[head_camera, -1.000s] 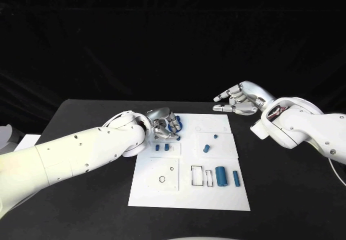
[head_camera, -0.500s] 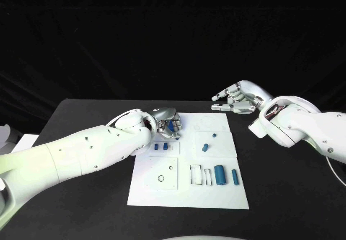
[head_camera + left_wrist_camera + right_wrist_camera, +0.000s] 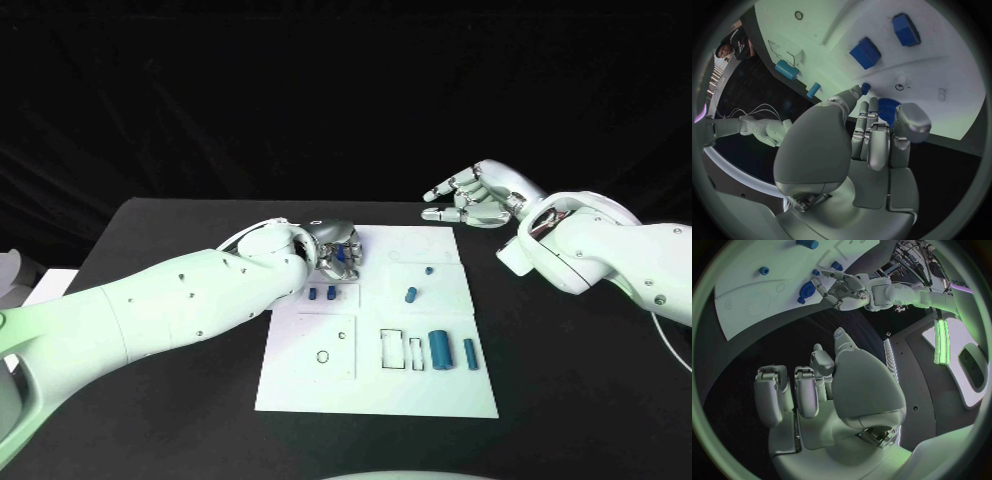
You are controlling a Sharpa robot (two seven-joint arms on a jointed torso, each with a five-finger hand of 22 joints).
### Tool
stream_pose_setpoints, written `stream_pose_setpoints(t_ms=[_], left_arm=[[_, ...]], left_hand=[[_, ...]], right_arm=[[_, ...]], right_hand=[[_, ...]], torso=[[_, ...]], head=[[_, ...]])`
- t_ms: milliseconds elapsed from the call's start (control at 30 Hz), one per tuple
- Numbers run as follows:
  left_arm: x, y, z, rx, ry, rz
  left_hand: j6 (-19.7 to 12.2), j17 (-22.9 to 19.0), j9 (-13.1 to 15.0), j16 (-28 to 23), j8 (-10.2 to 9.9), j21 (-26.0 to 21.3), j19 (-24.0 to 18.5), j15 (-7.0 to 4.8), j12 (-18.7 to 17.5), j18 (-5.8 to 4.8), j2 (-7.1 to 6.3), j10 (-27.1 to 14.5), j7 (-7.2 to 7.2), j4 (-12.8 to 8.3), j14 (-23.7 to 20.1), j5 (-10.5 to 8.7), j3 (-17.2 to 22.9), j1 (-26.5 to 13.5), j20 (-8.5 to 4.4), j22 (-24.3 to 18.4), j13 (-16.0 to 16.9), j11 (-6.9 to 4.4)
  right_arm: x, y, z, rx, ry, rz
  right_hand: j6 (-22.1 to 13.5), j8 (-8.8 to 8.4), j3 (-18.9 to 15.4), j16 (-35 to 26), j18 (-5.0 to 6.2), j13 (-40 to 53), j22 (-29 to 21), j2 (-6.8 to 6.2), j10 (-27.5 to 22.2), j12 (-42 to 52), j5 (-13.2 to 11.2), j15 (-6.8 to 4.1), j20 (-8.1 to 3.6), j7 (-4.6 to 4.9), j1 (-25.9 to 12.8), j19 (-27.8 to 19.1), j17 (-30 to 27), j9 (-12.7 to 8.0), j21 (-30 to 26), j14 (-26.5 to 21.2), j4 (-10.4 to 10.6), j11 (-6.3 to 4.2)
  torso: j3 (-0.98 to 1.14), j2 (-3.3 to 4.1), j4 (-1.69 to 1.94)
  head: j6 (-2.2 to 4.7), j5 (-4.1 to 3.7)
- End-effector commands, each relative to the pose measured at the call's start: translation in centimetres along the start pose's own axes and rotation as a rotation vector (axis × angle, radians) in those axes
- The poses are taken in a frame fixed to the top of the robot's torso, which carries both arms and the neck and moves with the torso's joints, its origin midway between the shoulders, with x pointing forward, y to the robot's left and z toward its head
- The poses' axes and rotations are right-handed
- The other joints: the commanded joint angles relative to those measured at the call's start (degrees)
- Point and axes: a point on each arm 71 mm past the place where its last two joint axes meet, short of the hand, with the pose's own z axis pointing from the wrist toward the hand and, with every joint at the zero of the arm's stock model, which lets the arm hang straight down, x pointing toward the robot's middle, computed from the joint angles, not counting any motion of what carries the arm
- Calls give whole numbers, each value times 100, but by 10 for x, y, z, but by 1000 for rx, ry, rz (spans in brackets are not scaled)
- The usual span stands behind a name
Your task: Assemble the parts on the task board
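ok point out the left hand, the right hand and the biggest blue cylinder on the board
left hand (image 3: 338,247), head view, on its silver back over the board's far left part
right hand (image 3: 470,196), head view, on its curled silver fingers beyond the board
biggest blue cylinder (image 3: 441,352), head view, on the middle of its body

**Bright centre, dark surroundings, fisheye bend at the wrists**

You get a well-lit task board (image 3: 378,320) against a black surface (image 3: 173,230) and a near-black backdrop, so contrast is strong. A pale green tint lies on the white arms. Shadows on the board are faint and short. Your wrist views bend straight edges hard toward the circle's rim, and a glowing green strip (image 3: 942,335) glares there. Small parts look soft from the head.
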Motion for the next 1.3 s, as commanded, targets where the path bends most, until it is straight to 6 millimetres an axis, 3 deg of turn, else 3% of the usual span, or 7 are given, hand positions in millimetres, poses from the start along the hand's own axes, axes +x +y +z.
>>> stream_pose_setpoints(t_ms=[33, 967, 1300], left_arm=[[4, 0, 2, -16, 44, 21], [14, -4, 9, -18, 76, 19], [14, -3, 9, -21, 75, 27]], left_hand=[[56, 37, -9, -23, -32, -30, 110, -36, -38, -59, 24, 40, -4, 0, 299, -14, 38, -22, -32, -6, -12, 0], [223, 33, -51, 13, -119, 16, 122, -58, -162, -65, 114, 255, -21, -86, 313, 6, 178, 11, -47, 53, -119, -26], [616, 129, -34, 105, -102, 188, 141, -129, -224, -94, 381, 677, -62, -369, 334, 11, 542, 223, -102, 246, -139, -108]], right_arm=[[2, 2, 0, -11, 15, 0], [3, 3, 1, -15, 20, 2], [3, 3, 1, -15, 21, 2]], right_hand=[[-39, 16, -22, -29, 62, -5, 924, 29, -47, -18, 20, 30, 26, 2, -38, 283, 1039, 4, -30, 472, 2, -2], [-38, 17, -30, -25, 60, -6, 931, 37, -45, -12, 29, 29, 25, 1, -29, 287, 1046, 5, -26, 474, 3, -2], [-35, 19, -34, -26, 60, -5, 933, 42, -43, -7, 33, 29, 25, 0, -25, 288, 1045, 5, -25, 474, 4, -3]], torso=[[0, -1, 5], [-1, -5, 3], [2, -3, 2]], head=[[-10, 3], [-28, 7], [-28, 12]])
